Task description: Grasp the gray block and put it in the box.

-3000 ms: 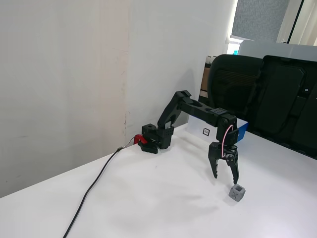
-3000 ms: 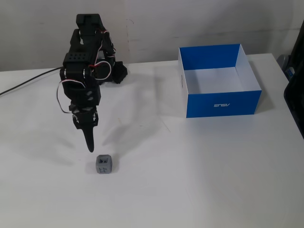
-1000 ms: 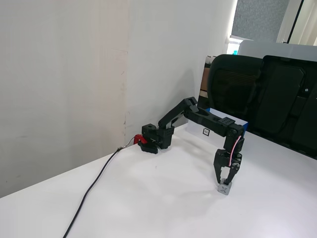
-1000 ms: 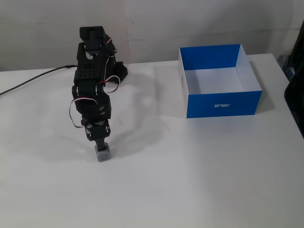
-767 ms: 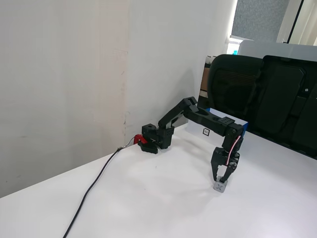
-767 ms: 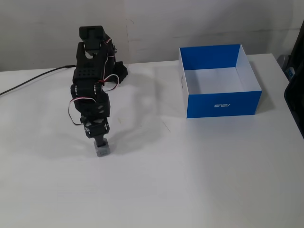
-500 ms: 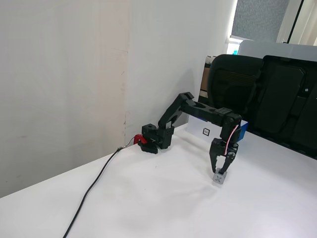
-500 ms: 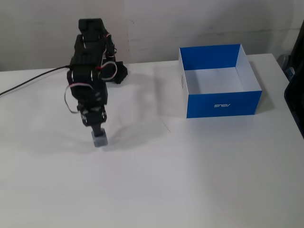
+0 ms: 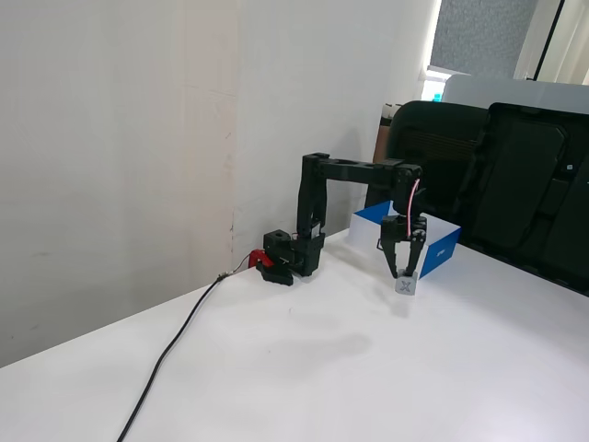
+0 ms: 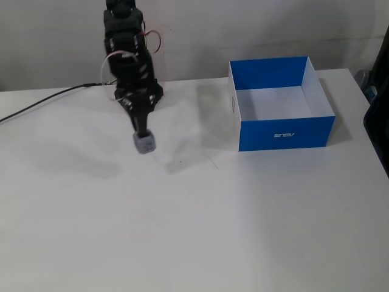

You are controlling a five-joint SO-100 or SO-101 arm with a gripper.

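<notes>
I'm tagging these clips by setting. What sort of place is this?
Probably an office or lab corner: a plain white table against a bare white wall, black office chairs behind, and a small black robot arm cabled to it.

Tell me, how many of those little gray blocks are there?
1. The block hangs in the gripper, lifted above the table, left of the box in a fixed view. None shows elsewhere.

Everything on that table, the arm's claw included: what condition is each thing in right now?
gripper: shut on the gray block, pointing down.
gray block: held, lifted clear of the table.
box: open on top, nothing inside, upright on the table.
cable: lying loose on the table.
</notes>
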